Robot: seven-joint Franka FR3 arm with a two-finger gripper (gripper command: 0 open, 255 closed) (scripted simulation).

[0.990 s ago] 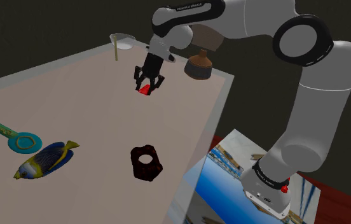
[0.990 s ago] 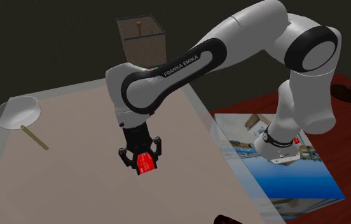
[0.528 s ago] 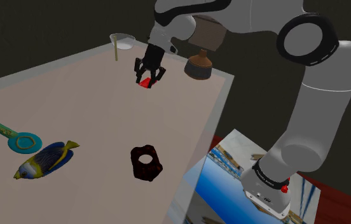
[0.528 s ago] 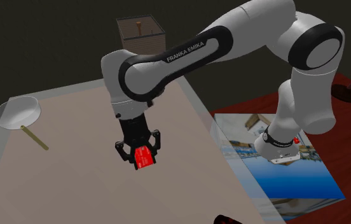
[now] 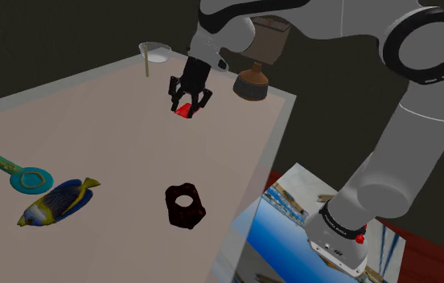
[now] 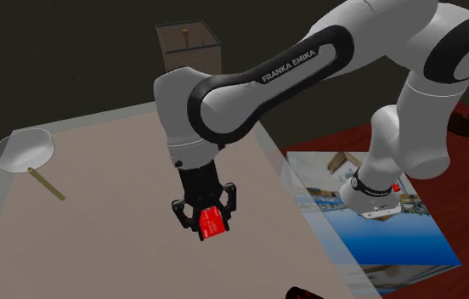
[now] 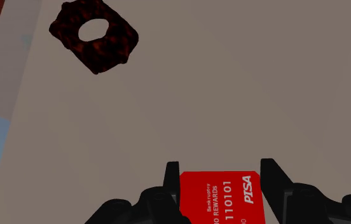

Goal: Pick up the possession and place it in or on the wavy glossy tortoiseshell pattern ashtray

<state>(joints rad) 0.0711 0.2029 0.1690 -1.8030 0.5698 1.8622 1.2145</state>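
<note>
End effector (image 5: pixel 188 102) clamped on the red card (image 7: pixel 222 197) (the possession), held clear above the tabletop (image 5: pixel 92 137): the pickup is done, while transfer to the dark mottled wavy ashtray (image 5: pixel 185 206), well apart near the tabletop's edge, and release there remain.

Table (image 5: pixel 92 120): flat pale beige top with a grey rim. 5 items lie on it: a dark mottled ashtray (image 5: pixel 187 215) with a centre hole, a blue-and-yellow fish (image 5: pixel 58 201), a teal ring-headed tool (image 5: pixel 7 165) just beside the fish, a pale pan (image 5: pixel 158 53) and a brown stamp-like object at the far edge.
</note>
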